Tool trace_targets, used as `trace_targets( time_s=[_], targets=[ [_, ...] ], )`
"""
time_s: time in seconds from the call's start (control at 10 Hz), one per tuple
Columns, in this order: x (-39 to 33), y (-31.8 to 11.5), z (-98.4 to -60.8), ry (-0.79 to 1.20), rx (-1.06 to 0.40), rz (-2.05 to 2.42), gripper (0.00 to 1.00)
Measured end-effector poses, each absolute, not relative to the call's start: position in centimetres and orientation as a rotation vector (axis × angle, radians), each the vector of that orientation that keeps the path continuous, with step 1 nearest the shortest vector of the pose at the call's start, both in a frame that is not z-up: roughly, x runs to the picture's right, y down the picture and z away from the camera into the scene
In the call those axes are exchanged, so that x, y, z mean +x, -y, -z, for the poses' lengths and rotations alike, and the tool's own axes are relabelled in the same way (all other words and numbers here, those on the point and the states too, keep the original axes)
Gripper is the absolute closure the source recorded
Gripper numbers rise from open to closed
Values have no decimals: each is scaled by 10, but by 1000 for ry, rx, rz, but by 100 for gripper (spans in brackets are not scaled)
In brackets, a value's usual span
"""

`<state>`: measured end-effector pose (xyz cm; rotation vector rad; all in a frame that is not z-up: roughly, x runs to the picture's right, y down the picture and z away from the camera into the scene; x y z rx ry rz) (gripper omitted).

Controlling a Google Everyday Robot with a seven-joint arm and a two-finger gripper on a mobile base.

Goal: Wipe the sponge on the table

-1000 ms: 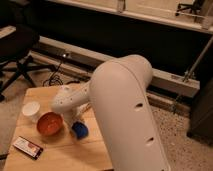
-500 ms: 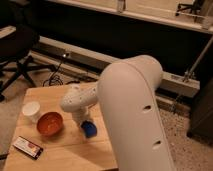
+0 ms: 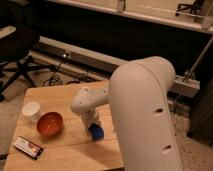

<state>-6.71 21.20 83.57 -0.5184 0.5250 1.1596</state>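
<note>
Looks mid-wipe to me: gripper (image 3: pixel 93 125) is down over the middle of the table (image 3: pixel 55 95), closed on the sponge (image 3: pixel 96 133) as far as I can see. The sponge sits on the wood, right of the bowl (image 3: pixel 50 124) in view and apart from it. Next stroke needs steady downward pressure, has to stay on the top, and must stop short of the bowl on any return pass. Versus a second ago: sponge and gripper have slid right, away from the bowl. Bowl, cup (image 3: pixel 31 111) and packet (image 3: pixel 27 147) haven't moved.

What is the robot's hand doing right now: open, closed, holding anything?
Hand: closed on the blue sponge, down at the table.
</note>
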Motion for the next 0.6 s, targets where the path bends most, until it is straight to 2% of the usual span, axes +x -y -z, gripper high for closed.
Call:
trace_targets(
  time_s=[0.6],
  targets=[
    [-22,-242,-819,-537,-538,-1247,66]
  ],
)
